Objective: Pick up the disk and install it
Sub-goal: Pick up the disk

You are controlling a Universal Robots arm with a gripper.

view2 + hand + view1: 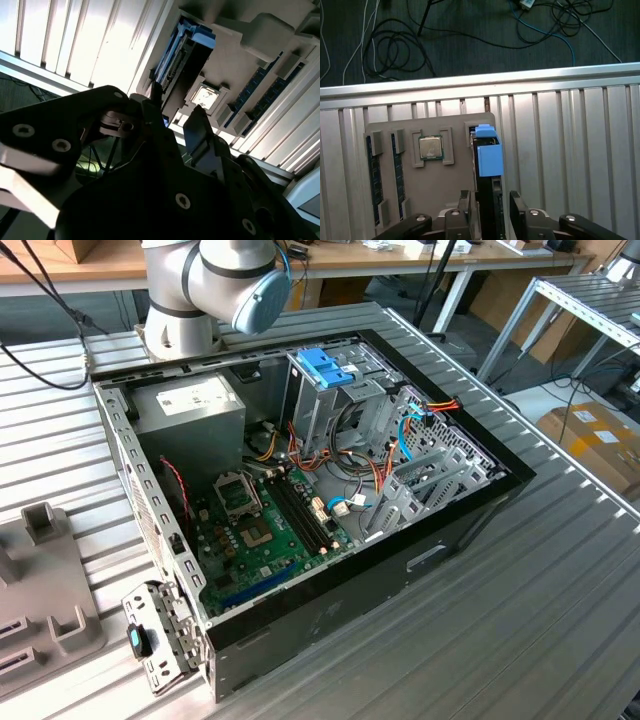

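The disk [490, 160] stands on edge in a slot of the grey parts tray [440, 190], with its light-blue carrier rail along the upper edge. In the first wrist view my gripper [490, 197] is open, one black finger on each side of the disk's near end and a small gap on either side. The second wrist view shows the gripper [175, 100] open too, and the disk [187, 55] lies a little beyond its fingertips. The open computer case [300, 490] sits mid-table, with a tall metal drive cage [325, 390] inside.
A processor chip [430, 147] and memory sticks [374, 170] lie in the same tray beside the disk. The tray [40, 570] sits at the exterior view's left on the ribbed metal table [570, 150]. Cables [395, 50] lie on the floor past the table edge.
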